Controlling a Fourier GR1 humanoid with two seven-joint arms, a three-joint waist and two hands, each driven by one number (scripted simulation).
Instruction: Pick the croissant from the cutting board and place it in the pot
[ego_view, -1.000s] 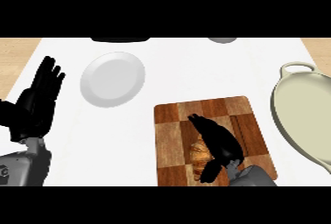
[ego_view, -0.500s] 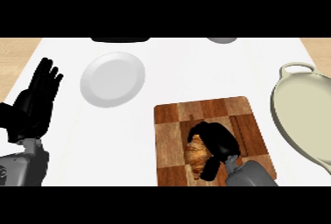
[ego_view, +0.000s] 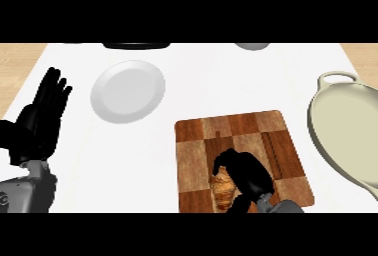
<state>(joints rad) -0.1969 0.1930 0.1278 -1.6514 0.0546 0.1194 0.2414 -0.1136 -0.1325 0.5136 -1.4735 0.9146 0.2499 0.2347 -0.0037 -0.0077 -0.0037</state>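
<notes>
Right hand (ego_view: 242, 172) down over the near half of the cutting board (ego_view: 240, 135), black fingers curled over and against the croissant (ego_view: 223, 190), thumb side low beside it; hard to tell from above whether fully closed round it, but fingers bent about it and touching; grey forearm entering from the bench's near edge just behind. Croissant lying on the board's near left part, golden brown, long axis running away from the near edge, its right side hidden under the hand.

Cutting board a chequered wooden rectangle, dark and light brown squares, set slightly askew near the bench's near edge, right of centre. Pot (ego_view: 347, 135) just beyond the board's right side, by the bench's right edge: pale cream, wide and shallow, loop handle at its far end, partly cut off by the view.

White plate (ego_view: 128, 91) towards the far left of the bench, well apart from the board. Left hand (ego_view: 40, 120) resting open at the left edge, fingers straight and pointing up, holding nothing. Along the far edge, a dark round object (ego_view: 136, 45) and a grey one (ego_view: 253, 46), both only partly seen.

Bench (ego_view: 221, 80) top plain white; light wood-toned surface (ego_view: 18, 57) showing past its far left and far right corners.
</notes>
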